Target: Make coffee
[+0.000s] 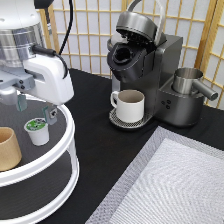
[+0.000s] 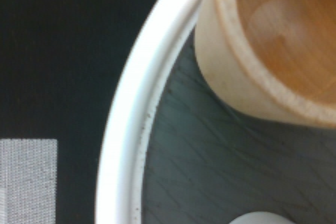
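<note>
Near the exterior view's bottom right, a grey woven mat [image 1: 170, 185] covers the black table [image 1: 100, 150]. At the bottom left stands a two-tier round stand with a white rim [image 1: 70, 145]; its lower shelf shows dark under the upper one. On the upper tier, at the far left edge, sits the tan handleless cup [image 1: 7, 148], upright. Just to its right and apart from it is the coffee pod [image 1: 37, 131], upright, green-and-black foil top facing up, white tapered body. The gripper [image 1: 35, 108] hangs just above and behind the pod, fingers spread apart, holding nothing; one fingertip [image 1: 50, 115] sits just right of the pod's top, the other [image 1: 21, 102] up to the left. No contact with the pod that I can tell.

Wrist view: the stand's white rim [image 2: 127, 130] curving, the tan cup [image 2: 270, 55] from above, and a sliver of the pod's white edge [image 2: 259, 218].

Further back, centre, the white mug [image 1: 129, 105] with handle stands on the coffee machine's drip tray [image 1: 117, 121]. The coffee machine [image 1: 150, 65] has its lid up, pod chamber open. To its right a metal pitcher [image 1: 189, 82] rests on the machine's side. A lattice screen [image 1: 90, 30] runs behind.
</note>
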